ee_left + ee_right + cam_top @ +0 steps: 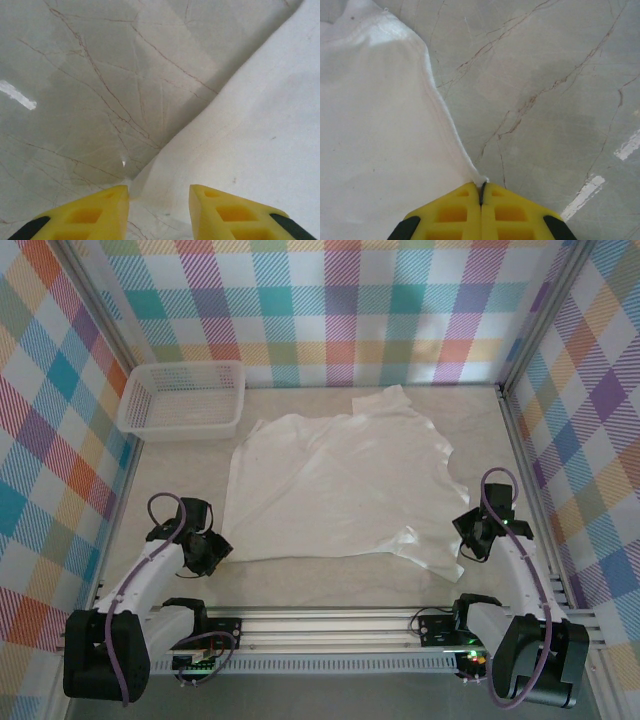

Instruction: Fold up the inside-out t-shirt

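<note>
The right gripper (481,186) is clamped tight on a pinch of the shirt's (340,485) edge, near the right edge of the worktop (300,585). The left gripper (159,194) stands with its fingers apart, and the shirt's near-left corner lies ungripped between the fingertips. The shirt lies spread mostly flat across the middle of the worktop. A basket (185,400) sits in the far-left corner, apart from the shirt.

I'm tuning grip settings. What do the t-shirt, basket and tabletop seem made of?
The t-shirt: thin white fabric, matte, probably cotton; it lies in soft wrinkles with a stitched hem. The basket: white plastic, by its rigid mesh walls. The tabletop: marble-look, beige with brown veins, slightly glossy; stone or laminate, unclear.
</note>
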